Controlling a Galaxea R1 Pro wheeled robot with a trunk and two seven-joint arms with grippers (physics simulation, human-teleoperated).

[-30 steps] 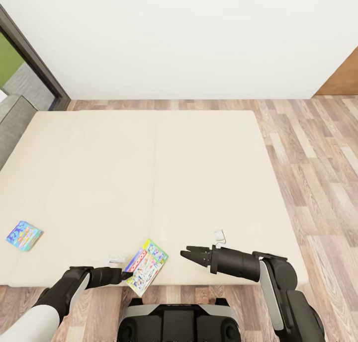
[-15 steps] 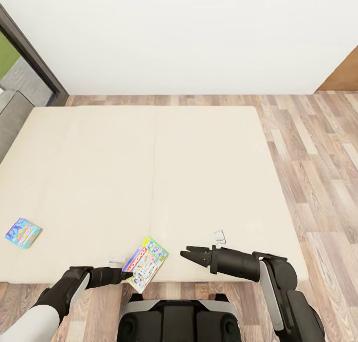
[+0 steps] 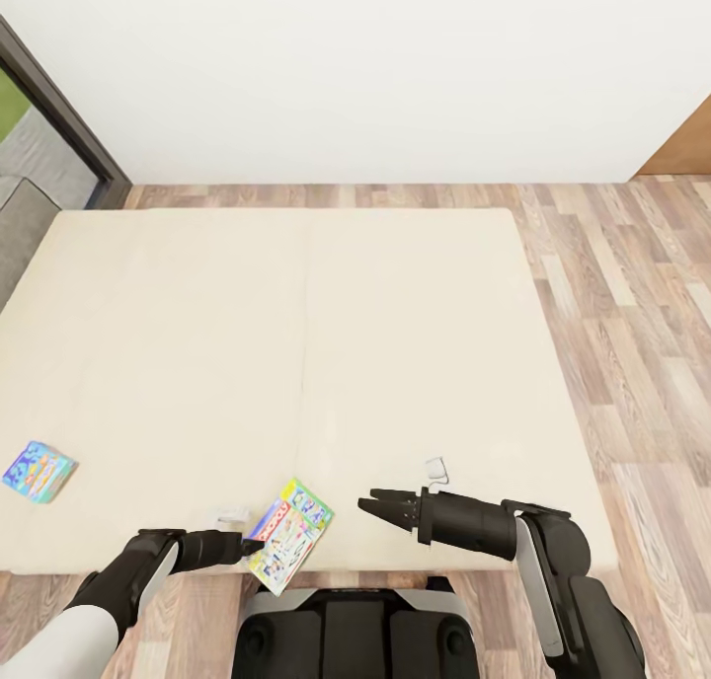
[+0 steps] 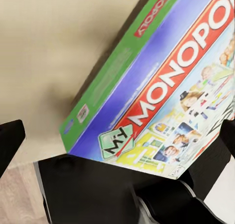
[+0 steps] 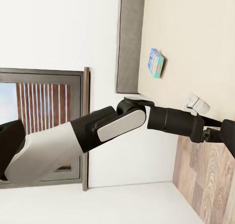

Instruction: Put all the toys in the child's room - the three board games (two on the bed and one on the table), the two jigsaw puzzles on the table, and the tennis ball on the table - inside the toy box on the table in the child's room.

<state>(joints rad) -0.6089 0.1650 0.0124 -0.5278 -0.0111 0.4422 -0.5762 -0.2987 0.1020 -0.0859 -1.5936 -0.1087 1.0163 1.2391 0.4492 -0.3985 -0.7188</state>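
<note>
The robot stands at a long side of the bed [image 3: 296, 343], whose beige mattress in two sections spreads in front of it. The left gripper [image 3: 249, 547] is open at the near corner of the Monopoly box [image 3: 289, 533], at about 7 o'clock in the head view. The box is tilted, and it hangs partly over the near edge of the mattress. In the left wrist view the green box [image 4: 161, 82] with the red banner lies between the two black fingers [image 4: 10, 141], and these are wide apart, not closed on the box.

The right gripper [image 3: 365, 505] hovers just beside the box, at about 5 o'clock, pointing toward it. Its fingers are wide open, and they hold nothing.

The small blue board game [image 3: 38, 470] lies flat on the mattress at about 8 o'clock, well apart from both grippers. The right wrist view shows it [image 5: 156, 62] near the grey headboard [image 5: 129, 38], and the left arm [image 5: 112, 126] crosses in front of a dark-framed window [image 5: 44, 126].
</note>
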